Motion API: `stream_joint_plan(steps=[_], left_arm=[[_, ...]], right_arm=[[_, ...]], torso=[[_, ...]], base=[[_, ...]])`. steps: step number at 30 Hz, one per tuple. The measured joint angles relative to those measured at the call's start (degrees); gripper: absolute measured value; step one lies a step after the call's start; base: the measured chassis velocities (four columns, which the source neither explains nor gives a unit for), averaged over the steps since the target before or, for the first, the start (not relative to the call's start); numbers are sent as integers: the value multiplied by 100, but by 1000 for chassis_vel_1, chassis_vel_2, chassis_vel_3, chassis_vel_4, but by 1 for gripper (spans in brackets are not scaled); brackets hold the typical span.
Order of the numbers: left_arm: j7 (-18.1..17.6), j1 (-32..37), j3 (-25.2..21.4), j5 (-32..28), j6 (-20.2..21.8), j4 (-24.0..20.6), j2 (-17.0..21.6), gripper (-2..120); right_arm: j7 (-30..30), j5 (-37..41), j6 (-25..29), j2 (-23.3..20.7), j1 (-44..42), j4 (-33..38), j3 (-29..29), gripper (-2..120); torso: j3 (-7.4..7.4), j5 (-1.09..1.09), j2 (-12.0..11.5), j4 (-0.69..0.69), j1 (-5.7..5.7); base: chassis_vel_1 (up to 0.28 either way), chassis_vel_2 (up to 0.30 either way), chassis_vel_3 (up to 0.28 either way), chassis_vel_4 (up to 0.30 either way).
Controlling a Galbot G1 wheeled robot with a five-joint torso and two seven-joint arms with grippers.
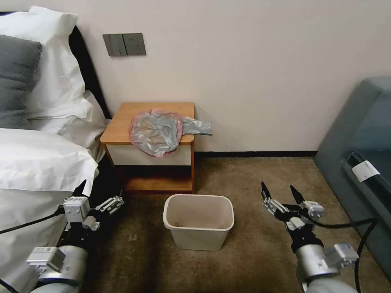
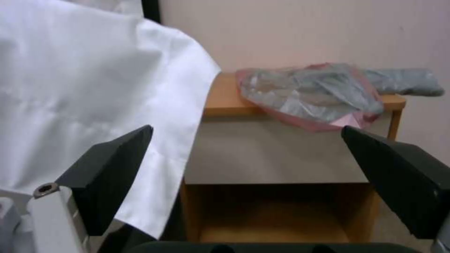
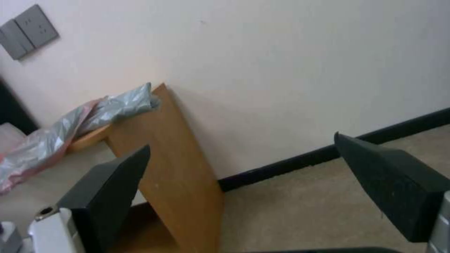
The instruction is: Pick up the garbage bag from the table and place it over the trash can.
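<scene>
The garbage bag [image 1: 157, 132], crinkled grey plastic with a pink rim, lies on the right half of the wooden table [image 1: 122, 122] and hangs over its front and right edges. The beige trash can [image 1: 198, 221] stands upright on the carpet in front of the table. My left gripper [image 1: 95, 195] is open, low at the left beside the bed, well short of the table. My right gripper [image 1: 279, 191] is open too, hovering to the right of the can. From the left wrist, the bag [image 2: 309, 93] lies on the table top [image 2: 225, 98], beyond the open left gripper [image 2: 247, 127]. From the right wrist, the bag [image 3: 70, 130] and the table's side panel [image 3: 173, 147] lie beyond the open right gripper [image 3: 242, 140].
A bed with white sheets [image 1: 36, 162] and pillows crowds the left arm. A grey upholstered seat [image 1: 358, 134] stands at the right. Wall switches [image 1: 124, 44] sit above the table. Brown carpet [image 1: 252, 175] lies open between the can and the seat.
</scene>
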Motion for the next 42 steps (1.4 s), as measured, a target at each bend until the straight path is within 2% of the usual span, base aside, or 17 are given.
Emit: stream_joint_plan(steps=[5, 10, 13, 14, 18, 19, 23, 28, 31, 35, 42], left_arm=[[-66, 17, -9, 20, -11, -102, 5, 100], [-74, 42, -21, 21, -12, -147, -20, 100], [-77, 72, -44, 23, -31, -181, -34, 100], [-77, 72, -44, 23, -31, -181, -34, 100], [-54, 67, -69, 28, -59, -153, -27, 100], [-54, 67, -69, 28, -59, -153, -27, 100], [-21, 92, -107, 36, -133, -153, -76, 100], [-12, 126, -132, 60, -167, -183, -144, 100], [-7, 168, -145, 83, -214, -211, -227, 100], [3, 197, -148, 108, -317, -222, -281, 100], [19, 218, -154, 127, -362, -232, -295, 100]], right_arm=[[135, 683, -247, -368, 686, -384, -116, 100], [272, 1252, -426, -559, 1078, -569, -295, 100], [497, 2092, -612, -713, 1506, -781, -599, 100], [497, 2092, -612, -713, 1506, -781, -599, 100], [771, 3194, -795, -796, 2016, -1024, -893, 100], [771, 3194, -795, -796, 2016, -1024, -893, 100], [1038, 4359, -1071, -816, 2526, -1280, -1045, 100], [1292, 4919, -1081, -769, 2936, -1565, -1175, 100], [1575, 5633, -1198, -644, 3387, -1862, -1213, 100], [1693, 5927, -1312, -512, 3713, -2189, -1309, 100], [1656, 5969, -1354, -306, 4158, -2843, -1545, 100]], torso=[[0, 0, 0, 0, 0], [0, 0, 0, 0, 0], [0, -1, 0, 0, 0], [0, -1, 0, 0, 0], [0, -1, 0, 0, 0], [0, -1, 0, 0, 0], [0, -1, 0, -1, 0], [1, 0, 0, 0, 0], [0, -1, 0, 0, 0], [1, -1, 0, 0, 0], [1, -1, 0, 0, 0]], base=[[0, 0, 0, 0], [0, 0, 0, 0], [0, 0, 0, 0], [0, 0, 0, 0], [0, 0, 0, 0], [0, 0, 0, 0], [0, 0, 0, 0], [0, 0, 0, 0], [0, 0, 0, 0], [0, 0, 0, 0], [0, 0, 0, 0]])
